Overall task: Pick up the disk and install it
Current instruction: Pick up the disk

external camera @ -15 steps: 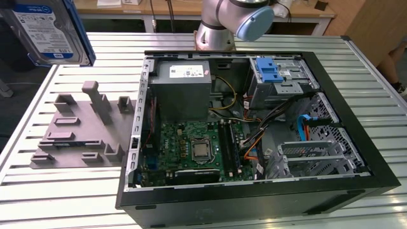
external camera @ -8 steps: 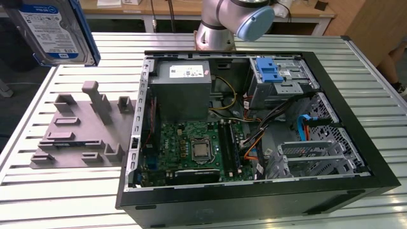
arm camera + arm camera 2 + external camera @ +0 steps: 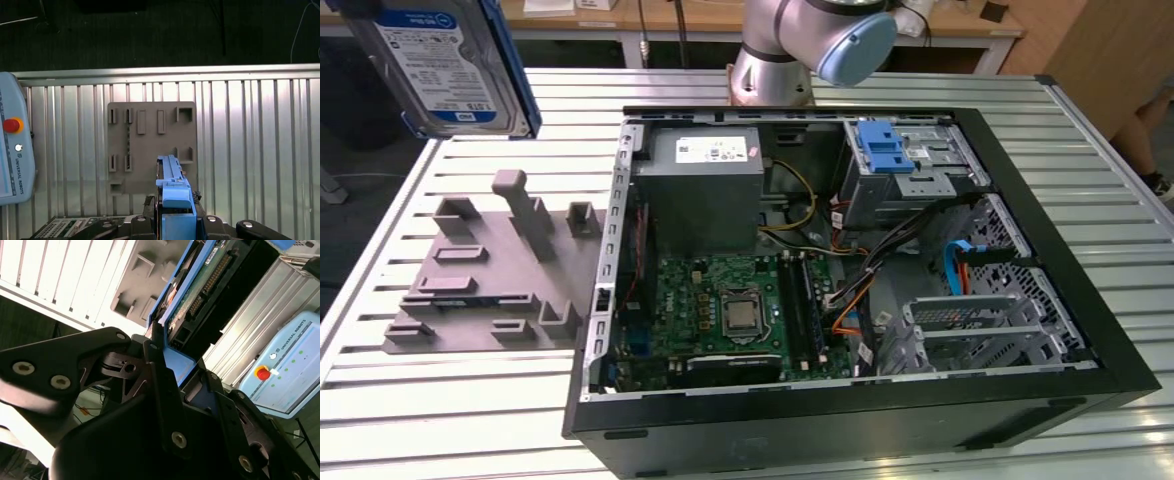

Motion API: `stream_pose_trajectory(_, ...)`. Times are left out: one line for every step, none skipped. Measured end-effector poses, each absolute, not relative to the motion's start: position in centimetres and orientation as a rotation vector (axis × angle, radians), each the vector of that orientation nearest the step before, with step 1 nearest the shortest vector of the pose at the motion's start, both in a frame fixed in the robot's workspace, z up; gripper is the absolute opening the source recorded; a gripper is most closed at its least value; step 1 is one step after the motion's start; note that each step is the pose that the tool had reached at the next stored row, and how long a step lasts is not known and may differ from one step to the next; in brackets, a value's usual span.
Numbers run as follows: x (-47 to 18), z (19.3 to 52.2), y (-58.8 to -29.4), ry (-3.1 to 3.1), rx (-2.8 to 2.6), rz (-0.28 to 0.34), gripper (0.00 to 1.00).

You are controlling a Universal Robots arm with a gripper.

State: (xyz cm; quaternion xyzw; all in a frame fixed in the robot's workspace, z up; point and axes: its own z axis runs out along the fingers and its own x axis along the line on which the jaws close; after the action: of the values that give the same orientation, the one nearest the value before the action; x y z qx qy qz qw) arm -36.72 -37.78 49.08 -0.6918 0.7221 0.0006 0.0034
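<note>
The disk (image 3: 440,65), a silver drive with a blue-and-white label in a blue carrier, hangs high above the table at the exterior view's far left. In the first wrist view the disk (image 3: 172,187) appears edge-on over the grey fixture plate (image 3: 150,145), rising from my gripper (image 3: 175,222). In the second wrist view my gripper (image 3: 180,365) is shut on the disk (image 3: 192,297), with black fingers (image 3: 152,347) clamped on the blue carrier and the drive's circuit-board side and connector showing.
An open computer case (image 3: 1067,240) lies on the slatted metal table (image 3: 454,420), with a drive bay holding a blue caddy (image 3: 887,150), a grey power supply (image 3: 700,190) and a motherboard (image 3: 727,310). The fixture plate (image 3: 487,270) lies beside it. A teach pendant (image 3: 12,150) rests at the table's edge.
</note>
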Motion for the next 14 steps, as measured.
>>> stream_pose_trajectory(-36.6,49.1,-37.9,2.264,-2.169,0.002,0.36)
stream_pose_trajectory(-36.5,49.1,-38.0,2.264,-2.169,0.002,0.36)
stream_pose_trajectory(-36.4,49.1,-38.1,2.264,-2.169,0.002,0.36)
stream_pose_trajectory(-36.3,49.1,-38.2,2.264,-2.169,0.002,0.36)
stream_pose_trajectory(-36.2,49.1,-38.3,2.264,-2.169,0.002,0.36)
stream_pose_trajectory(-36.1,49.1,-38.4,2.264,-2.168,0.002,0.36)
stream_pose_trajectory(-36.0,49.1,-38.6,2.264,-2.169,0.002,0.36)
stream_pose_trajectory(-35.9,49.1,-38.6,2.264,-2.169,0.002,0.36)
stream_pose_trajectory(-35.8,49.1,-38.7,2.264,-2.169,0.002,0.36)
stream_pose_trajectory(-35.7,49.1,-38.8,2.264,-2.169,0.002,0.36)
stream_pose_trajectory(-35.7,49.1,-38.9,2.264,-2.169,0.002,0.36)
stream_pose_trajectory(-35.4,49.1,-39.2,2.264,-2.169,0.002,0.36)
stream_pose_trajectory(-35.3,49.1,-39.3,2.264,-2.169,0.002,0.36)
stream_pose_trajectory(-35.3,49.1,-39.4,2.264,-2.169,0.002,0.36)
